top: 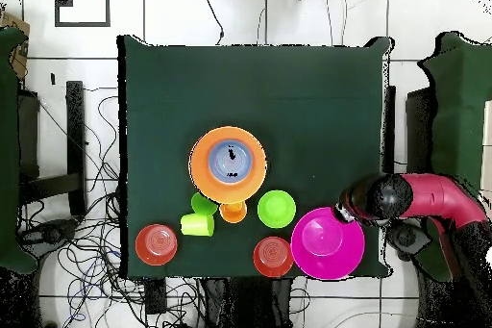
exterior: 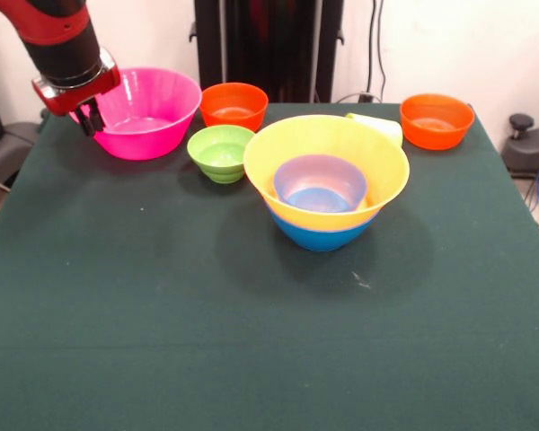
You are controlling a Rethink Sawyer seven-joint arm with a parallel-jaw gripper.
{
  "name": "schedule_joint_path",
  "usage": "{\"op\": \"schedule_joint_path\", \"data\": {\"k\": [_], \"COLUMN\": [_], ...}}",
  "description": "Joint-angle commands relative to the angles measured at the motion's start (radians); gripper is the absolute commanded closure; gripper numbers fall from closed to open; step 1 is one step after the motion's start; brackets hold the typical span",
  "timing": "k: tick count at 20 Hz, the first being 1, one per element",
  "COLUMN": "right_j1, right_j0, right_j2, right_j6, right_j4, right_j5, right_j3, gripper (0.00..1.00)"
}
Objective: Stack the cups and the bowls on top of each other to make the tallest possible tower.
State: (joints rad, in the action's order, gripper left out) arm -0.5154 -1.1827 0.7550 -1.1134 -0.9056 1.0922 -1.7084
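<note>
Here the pincer [exterior: 93, 119] hangs at the far left of the table [exterior: 162, 341], its dark fingertips close together just beside the left rim of the pink bowl [exterior: 148, 112]. Whether the tips touch that rim or clasp anything I cannot tell; how far they stand apart is not clear either. In the overhead view the arm's dark end [top: 357, 204] lies just at the edge of the pink bowl [top: 327, 243].

The tower [exterior: 326, 184] stands near the middle of the table, well apart from the pincer and to its right in the front view. It is a blue bowl [exterior: 322, 235] at the bottom, a wide yellow-orange bowl [exterior: 341, 144] nested in it, and a small bluish bowl [exterior: 321, 182] sitting inside that.

Between tower and pink bowl sits a small green bowl [exterior: 221, 153], upright, just beside the yellow-orange rim. Behind it, at the far edge, stands a small orange bowl [exterior: 234, 106], near the pink one. Another orange bowl [exterior: 437, 120] stands at the far right, alone. A lime-yellow cup [exterior: 377, 127] lies on its side behind the tower, partly hidden by it. The overhead view shows further small pieces beside the tower, an orange cup [top: 233, 212] and a green cup [top: 202, 204], close together.
</note>
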Motion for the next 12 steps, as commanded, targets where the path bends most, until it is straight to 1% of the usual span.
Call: {"op": "schedule_joint_path", "data": {"k": [1, 2, 3, 5, 7, 8, 12], "right_j1": [-0.060, -0.096, -0.109, -0.096, -0.054, -0.045, -0.039], "right_j0": [0.045, 0.046, 0.046, 0.048, 0.042, 0.041, 0.035], "right_j2": [-0.018, -0.010, -0.009, -0.015, -0.027, -0.029, -0.030], "right_j6": [0.096, 0.081, 0.076, 0.069, 0.067, 0.069, 0.076], "right_j4": [-0.010, 0.009, 0.013, 0.009, -0.004, -0.007, -0.006], "right_j5": [-0.044, -0.035, -0.035, -0.048, -0.073, -0.078, -0.080], "right_j3": [-0.059, -0.086, -0.096, -0.095, -0.075, -0.068, -0.061], "gripper": [1.00, 1.00, 1.00, 1.00, 1.00, 1.00, 1.00]}}
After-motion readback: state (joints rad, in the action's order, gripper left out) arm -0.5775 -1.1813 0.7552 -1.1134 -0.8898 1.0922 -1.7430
